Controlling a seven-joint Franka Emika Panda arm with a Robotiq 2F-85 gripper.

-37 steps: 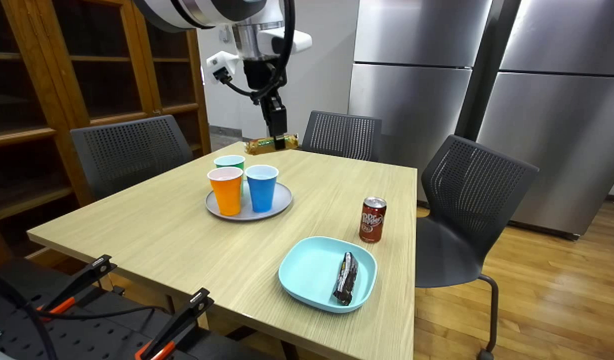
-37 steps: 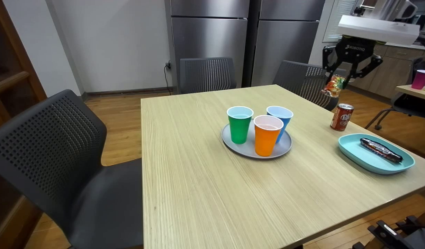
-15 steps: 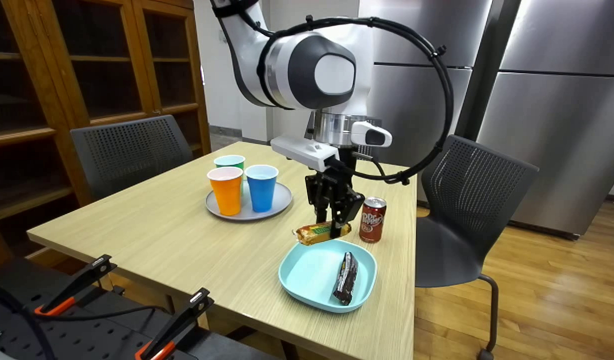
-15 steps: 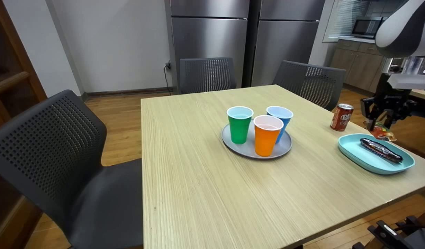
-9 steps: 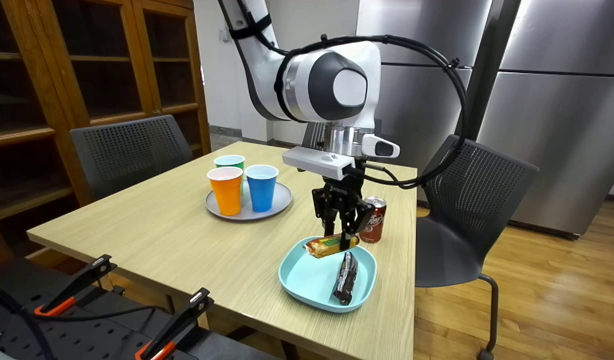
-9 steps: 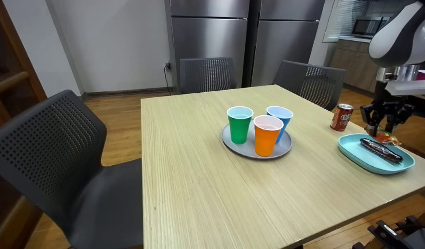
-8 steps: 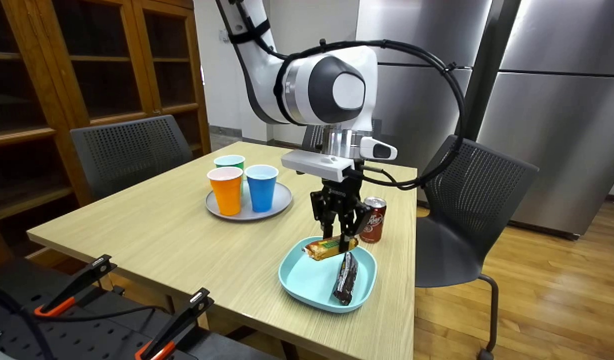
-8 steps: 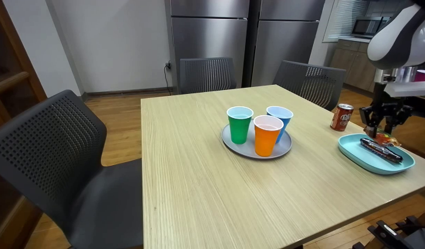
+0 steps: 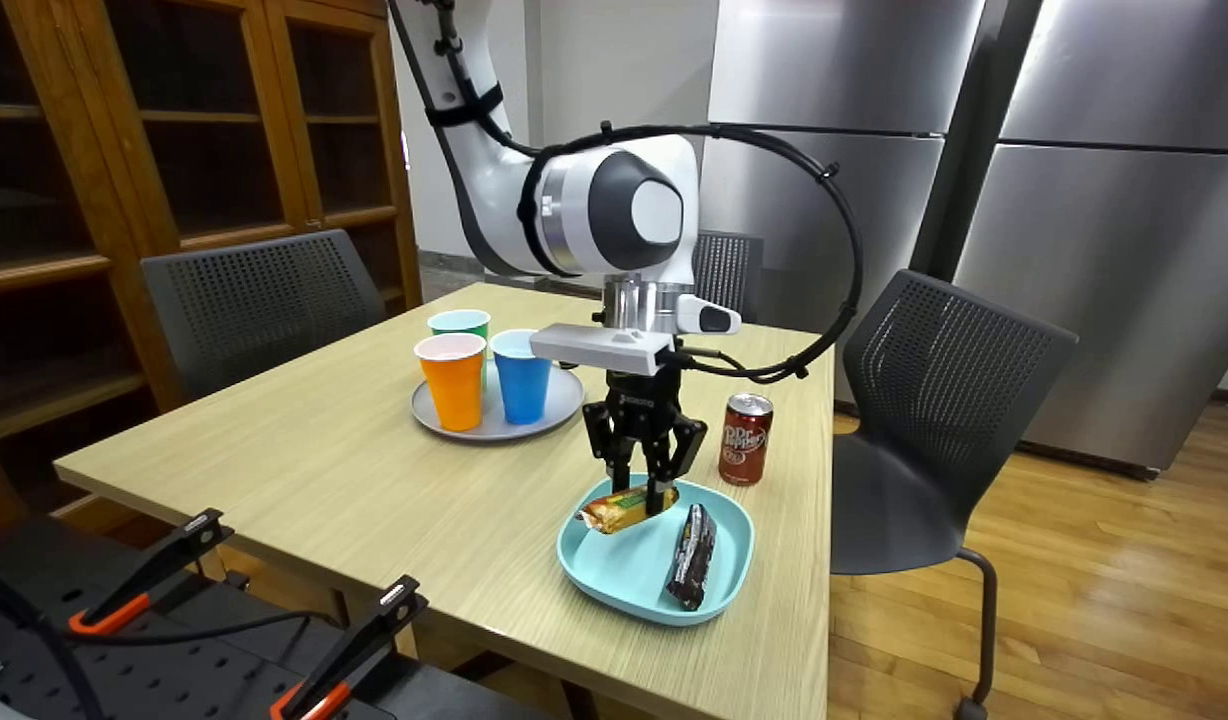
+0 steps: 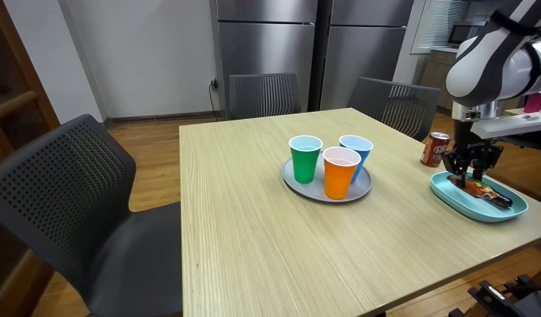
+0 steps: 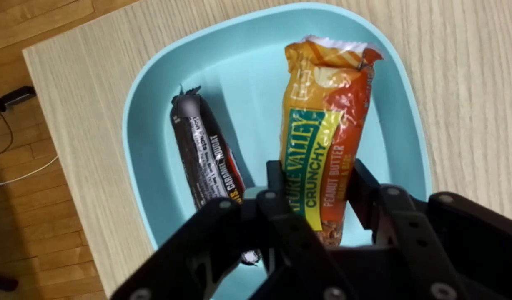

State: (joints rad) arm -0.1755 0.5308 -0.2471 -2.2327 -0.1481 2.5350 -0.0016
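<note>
The gripper (image 11: pixel 316 183) has the granola bar (image 11: pixel 322 121) pinched by its sides, nearer one end, right over the tray (image 11: pixel 256 100), long axis not quite parallel to the candy bar (image 11: pixel 208 158) just beside. Can't tell if it's touching down tho.

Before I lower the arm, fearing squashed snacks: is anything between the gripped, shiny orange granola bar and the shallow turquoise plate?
Nothing visible, though the granola bar hides what's directly beneath. The slim black candy bar lies to its left in the wrist view, with bare plate between them.
</note>
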